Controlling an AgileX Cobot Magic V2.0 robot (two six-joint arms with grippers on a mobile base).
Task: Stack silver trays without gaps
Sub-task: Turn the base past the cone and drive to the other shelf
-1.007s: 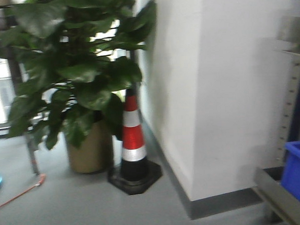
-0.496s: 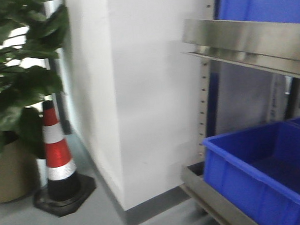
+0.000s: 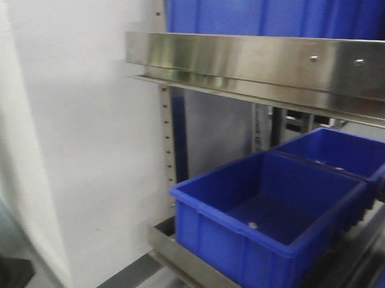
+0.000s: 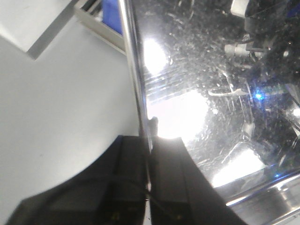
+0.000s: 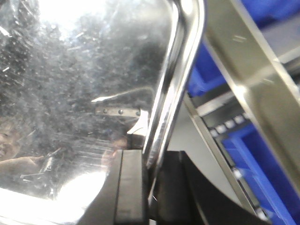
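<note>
A silver tray fills the right half of the left wrist view, shiny and scratched, held roughly flat above the floor. My left gripper is shut on its thin rim, one black finger on each side. In the right wrist view the same kind of mirror-like silver tray takes up the left side, and my right gripper is shut on its rounded rim. Neither the trays nor the grippers show in the front view.
Straight ahead stands a shelf rack with a broad steel rail. Two deep blue bins sit on its lower shelf and more blue bins above. A white wall is at left. Grey floor lies below.
The front view has swung to the right: the plant and most of the traffic cone have left the view, and the steel shelf with blue bins now fills it.
</note>
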